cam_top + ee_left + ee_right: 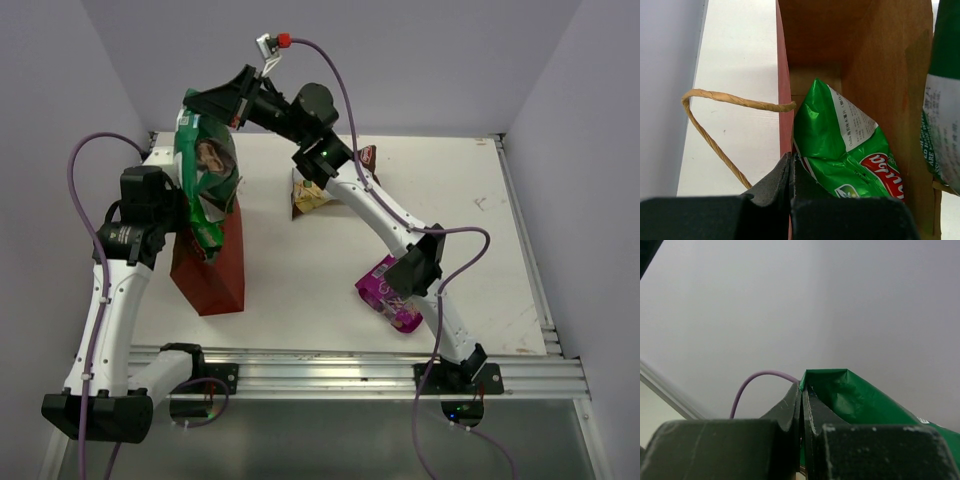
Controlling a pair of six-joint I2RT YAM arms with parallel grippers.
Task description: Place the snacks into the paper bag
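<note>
Standing upright at the left of the white table point(480, 250), the reddish-brown paper bag point(215, 280) has its mouth open toward the camera overhead. The left gripper point(791, 165) is pinched tight on the bag's red side wall at the rim, its 2 fingers pressed together with the paper between them. A tan cord handle point(715, 102) loops out from that wall toward the left of the wrist view.

The dark green bag point(205, 175) hangs over the paper bag's mouth in the upper left of the overhead frame. The right gripper point(801, 395) clamps its top edge, jaws closed on the foil. The packet's lower end is at the bag's opening, and its side shows along the right edge of the left wrist view.

1 purple packet point(390, 295) lies on the table right of centre, partly under the right arm. The cream-and-brown chip bag point(310, 196) sits near the middle of the far side. The small bright green bag point(840, 145) with a red logo lies inside the paper bag, at the bottom.
</note>
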